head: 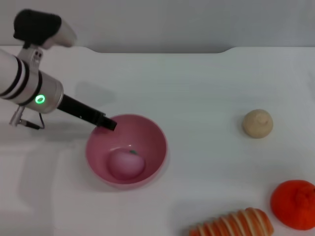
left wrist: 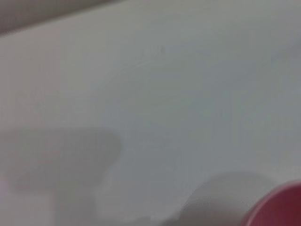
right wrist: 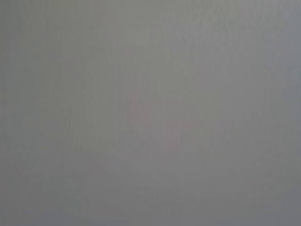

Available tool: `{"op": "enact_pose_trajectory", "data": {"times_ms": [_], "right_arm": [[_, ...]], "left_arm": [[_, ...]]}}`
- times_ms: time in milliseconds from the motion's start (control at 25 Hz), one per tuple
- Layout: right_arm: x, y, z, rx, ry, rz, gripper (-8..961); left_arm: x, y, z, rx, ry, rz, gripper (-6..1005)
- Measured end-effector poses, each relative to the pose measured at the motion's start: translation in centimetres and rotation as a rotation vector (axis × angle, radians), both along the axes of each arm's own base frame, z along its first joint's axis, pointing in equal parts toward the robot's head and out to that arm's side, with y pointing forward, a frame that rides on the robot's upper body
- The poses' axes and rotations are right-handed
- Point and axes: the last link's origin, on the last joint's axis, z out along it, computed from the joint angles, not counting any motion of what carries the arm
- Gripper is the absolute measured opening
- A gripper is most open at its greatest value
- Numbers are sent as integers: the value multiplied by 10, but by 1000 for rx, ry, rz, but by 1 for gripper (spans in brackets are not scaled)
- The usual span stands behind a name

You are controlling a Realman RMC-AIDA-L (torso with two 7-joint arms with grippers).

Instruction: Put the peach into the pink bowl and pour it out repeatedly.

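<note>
Nearest the camera, at the front edge of the white desk (head: 206,98), lie one orange-and-white striped bread-like item (head: 234,224) and, just beside it on its right, one orange-red fruit (head: 294,203). Both are well apart from the pink bowl (head: 150,132), on its right and nearer the robot.

One pink bowl stands upright on the desk, and one peach (head: 126,163) lies inside it on the bottom, its small green stem mark turned toward the bowl's far wall. The left wrist view catches only a curved pink piece of the bowl (left wrist: 277,207) against the bare desk (left wrist: 164,94).

One arm shows in the head view, the left one, reaching in from the bowl's left. The left gripper (head: 105,122) is at the bowl's far-left rim, its dark tip touching or just over the edge; whether it is parted, together, or pinching the rim cannot be told.

One beige round ball (head: 257,123) sits farther back than the fruit, well to the right of the bowl.

Nothing of the right gripper appears in the head view, and the right wrist view is only a plain grey field.
</note>
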Motion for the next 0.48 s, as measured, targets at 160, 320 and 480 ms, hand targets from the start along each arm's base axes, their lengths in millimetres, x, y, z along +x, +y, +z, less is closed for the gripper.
{"op": "enact_pose_trajectory", "data": {"times_ms": [160,320,480], "right_arm": [[1,-1,-1,-2,3,-4,501],[1,-2,-4,-6,7,-7,501],[2,-3,-6,-11,12,-13,501]], "left_arm": [[21,9,12,59,-70,-49,483],[50,17,24,92,-234,-132,559],[80,22,38,145,-465,-285,554]]}}
